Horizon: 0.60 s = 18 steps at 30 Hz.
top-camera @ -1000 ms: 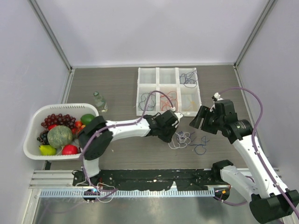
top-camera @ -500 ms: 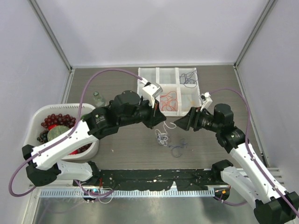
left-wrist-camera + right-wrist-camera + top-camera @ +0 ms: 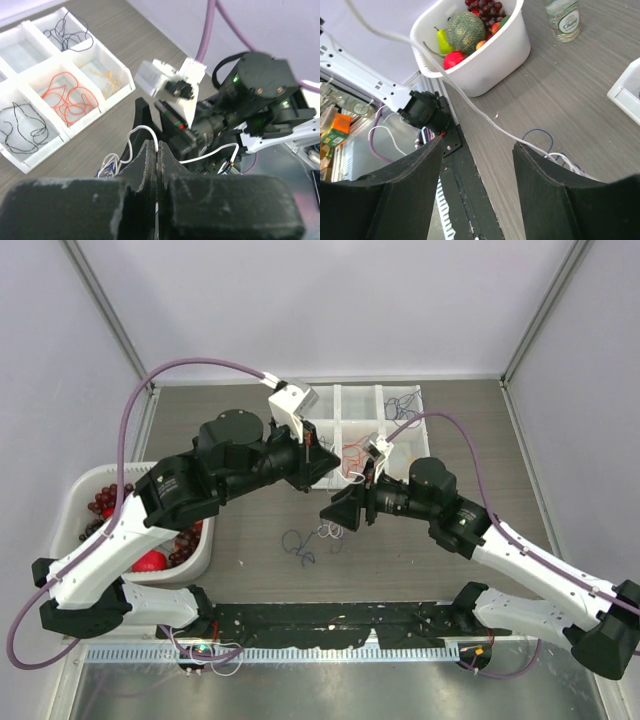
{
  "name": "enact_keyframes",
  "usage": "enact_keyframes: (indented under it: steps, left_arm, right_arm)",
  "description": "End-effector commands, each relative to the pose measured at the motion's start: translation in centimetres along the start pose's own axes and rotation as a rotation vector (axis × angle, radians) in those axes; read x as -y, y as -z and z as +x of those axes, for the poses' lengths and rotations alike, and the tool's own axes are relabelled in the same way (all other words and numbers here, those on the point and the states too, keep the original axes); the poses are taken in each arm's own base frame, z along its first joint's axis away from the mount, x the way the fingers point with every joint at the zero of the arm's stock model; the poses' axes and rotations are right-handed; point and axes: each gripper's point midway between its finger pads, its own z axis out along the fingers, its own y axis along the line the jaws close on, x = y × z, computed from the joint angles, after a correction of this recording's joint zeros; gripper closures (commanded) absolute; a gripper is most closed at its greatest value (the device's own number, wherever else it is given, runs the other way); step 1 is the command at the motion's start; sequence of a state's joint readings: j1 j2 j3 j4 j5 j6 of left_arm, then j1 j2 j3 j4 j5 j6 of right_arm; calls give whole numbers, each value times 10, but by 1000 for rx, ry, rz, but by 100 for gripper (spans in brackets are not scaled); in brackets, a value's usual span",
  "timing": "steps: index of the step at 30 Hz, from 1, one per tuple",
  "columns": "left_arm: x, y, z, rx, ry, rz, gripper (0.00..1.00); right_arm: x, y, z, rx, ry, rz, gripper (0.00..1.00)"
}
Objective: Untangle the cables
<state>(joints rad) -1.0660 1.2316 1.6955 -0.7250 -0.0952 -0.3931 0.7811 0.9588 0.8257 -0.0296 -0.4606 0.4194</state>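
Tangle: the loose cables [image 3: 312, 537] are found in a small heap on the table [image 3: 250, 552], in front of the organiser tray [image 3: 379, 405] and nearer the robot than the working ends of the two arms. White and purple-blue strands are made out in it.
Raised strand: the white cable [image 3: 144, 129] is held clear of the table. It is seen as a nearly straight line across the right wrist view, running down to the heap.
Flat strand: the purple-blue loop [image 3: 538, 137] is noted on the table, touching the white strands.
Sorted strands: a black cable [image 3: 67, 32], a red-orange cable [image 3: 70, 95], a yellow cable [image 3: 102, 82] and a second black cable [image 3: 22, 127] are recorded, each in its own compartment of the tray.
Left pincer: the left gripper [image 3: 156, 147] is closed, with its jaws pressed together on the white cable, above the table near the tray's front edge.
Right pincer: the right gripper [image 3: 477, 146] is spread wide and nothing is gripped. The white cable is seen crossing the gap in its own view; contact with a finger cannot be told.
Surroundings: a white basket [image 3: 490, 55] of fruit [image 3: 465, 30] is placed at the left of the table, and a bottle [image 3: 562, 17] is stood just beyond it.
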Motion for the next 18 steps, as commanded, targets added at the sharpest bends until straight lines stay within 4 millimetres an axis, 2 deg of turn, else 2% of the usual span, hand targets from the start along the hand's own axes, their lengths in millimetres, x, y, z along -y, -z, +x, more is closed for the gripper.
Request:
enact_keyframes:
  steps: [1,3,4,7,10,11,12,13,14,15,18]
  left_arm:
    - [10,21,-34,87,10,30,100]
    - [16,30,-47,114,11,53,100]
    - [19,33,-54,128,9,59,100]
    - [25,52,-82,204,-2,78,100]
    - [34,76,-119,302,-17,103,100]
    - [38,87,-134,347,-25,118,100]
    - [41,96,-147,384,-31,126,100]
    - [45,110,-163,437,-38,140,100]
    - [49,121,-178,486,-42,155,100]
    - [54,131,-191,533,-46,173,100]
    - [63,163,-222,666,-41,221,100]
  right_arm:
    - [-1,-13,-55,208,92,79,40]
    - [5,-24,-56,200,85,100,46]
    - [11,-31,-52,180,80,109,53]
    - [32,-45,-32,130,58,158,57]
    - [67,-50,11,57,13,263,63]
    - [78,-51,32,15,-1,286,65]
    - [85,-50,45,-7,-17,303,66]
    - [96,-47,69,-48,-51,326,66]
    - [94,-49,74,-38,-80,311,66]
    - [102,-44,97,-77,-108,327,67]
    - [101,-35,121,-104,-160,322,67]
